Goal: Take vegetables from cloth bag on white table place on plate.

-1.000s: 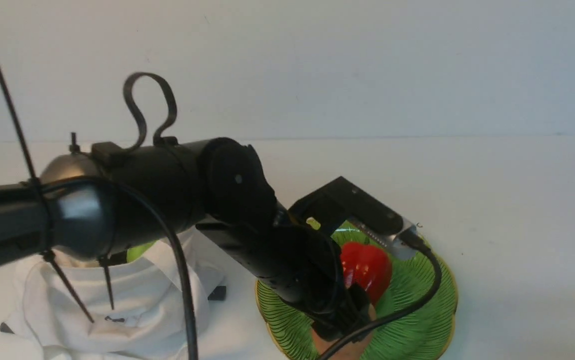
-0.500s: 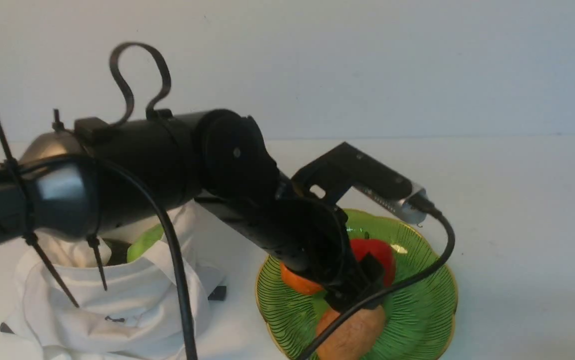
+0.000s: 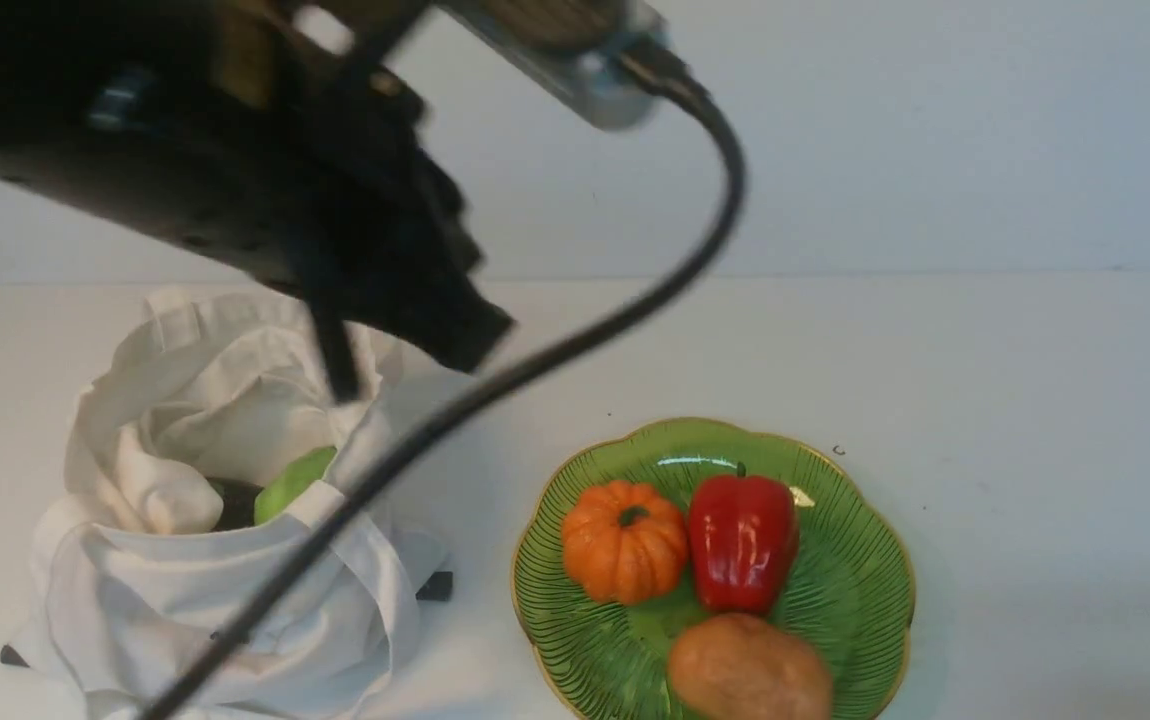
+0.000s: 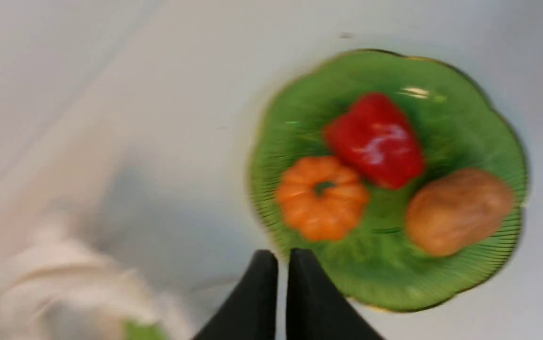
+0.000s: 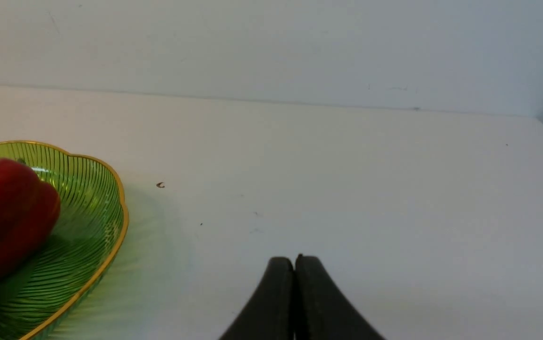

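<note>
The green plate (image 3: 860,560) holds the tan potato (image 3: 750,670), an orange pumpkin (image 3: 625,540) and a red pepper (image 3: 743,540). The cloth bag (image 3: 185,590) stands left of it, mouth open, with a light green piece (image 3: 293,482) inside next to a dark shape. My left arm (image 3: 335,200) is raised high above the bag, blurred. In the left wrist view my left gripper (image 4: 283,257) is shut and empty, high over the plate's (image 4: 465,118) edge nearest the pumpkin. My right gripper (image 5: 294,259) is shut and empty, right of the plate (image 5: 87,212).
The white table (image 3: 1035,400) stretches right of the plate to a wall behind. The left arm's black cable (image 3: 575,340) hangs across the bag. A small dark speck (image 3: 838,450) lies just behind the plate.
My left arm has risen from low over the plate and swung up and left towards the bag. The potato, pumpkin and pepper on the plate are now uncovered.
</note>
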You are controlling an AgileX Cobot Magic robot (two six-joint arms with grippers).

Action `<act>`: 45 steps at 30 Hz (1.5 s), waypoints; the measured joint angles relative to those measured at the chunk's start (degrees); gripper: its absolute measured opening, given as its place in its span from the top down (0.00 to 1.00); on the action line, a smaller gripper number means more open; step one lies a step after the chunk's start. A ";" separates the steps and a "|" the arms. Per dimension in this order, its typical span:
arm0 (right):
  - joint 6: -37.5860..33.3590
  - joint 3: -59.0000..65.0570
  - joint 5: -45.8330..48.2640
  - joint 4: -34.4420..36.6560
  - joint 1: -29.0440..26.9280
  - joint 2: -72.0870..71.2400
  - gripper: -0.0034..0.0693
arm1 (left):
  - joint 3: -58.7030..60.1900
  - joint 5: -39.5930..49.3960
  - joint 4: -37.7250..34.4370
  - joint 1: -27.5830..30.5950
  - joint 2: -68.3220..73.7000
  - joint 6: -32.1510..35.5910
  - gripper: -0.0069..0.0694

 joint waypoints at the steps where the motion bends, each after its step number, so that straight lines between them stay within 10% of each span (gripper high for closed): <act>1: 0.00 0.00 0.00 0.00 0.00 0.00 0.97 | 0.17 1.22 4.22 0.07 -3.21 -2.77 0.92; 18: 0.00 0.00 0.00 0.05 0.00 0.00 0.97 | 30.64 -7.52 5.24 0.26 -42.73 -23.14 0.92; 40: 0.00 0.00 0.00 0.05 0.00 0.00 0.97 | 40.51 -18.71 11.81 0.39 -44.81 -23.58 0.92; 45: 0.00 0.00 0.00 0.05 0.00 0.00 0.97 | 46.86 -27.52 4.00 6.67 -48.99 -14.47 0.92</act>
